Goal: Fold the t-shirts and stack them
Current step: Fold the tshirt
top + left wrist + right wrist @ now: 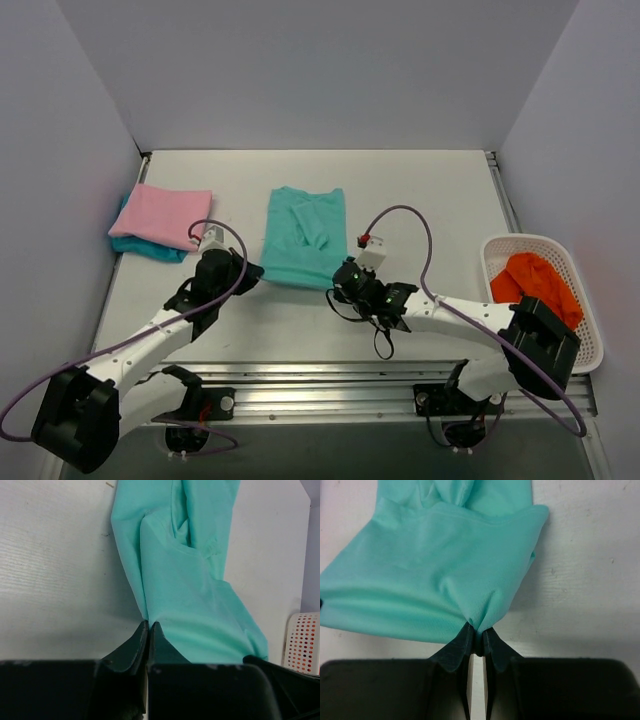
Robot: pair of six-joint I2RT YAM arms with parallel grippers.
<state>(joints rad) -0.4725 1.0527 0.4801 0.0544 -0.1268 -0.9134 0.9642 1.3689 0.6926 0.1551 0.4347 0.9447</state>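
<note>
- The spread t-shirt (305,238) lies mid-bench.
- My left gripper (149,625) is clamped on its near left corner, and my right gripper (478,630) on its near right corner.
- At the left edge, the upper t-shirt (162,215) lies on the lower t-shirt (145,246), 2 stacked.
- The basket (592,335) sits at the right edge, with a garment (535,280) in it.

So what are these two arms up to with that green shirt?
They're folding t-shirts. The left pincer and the right pincer are each shut on a near corner of the mint-teal shirt, which lies partly folded on the table. At the far left, a folded pink shirt sits on a darker turquoise shirt. An orange garment lies in the white basket on the right.
</note>
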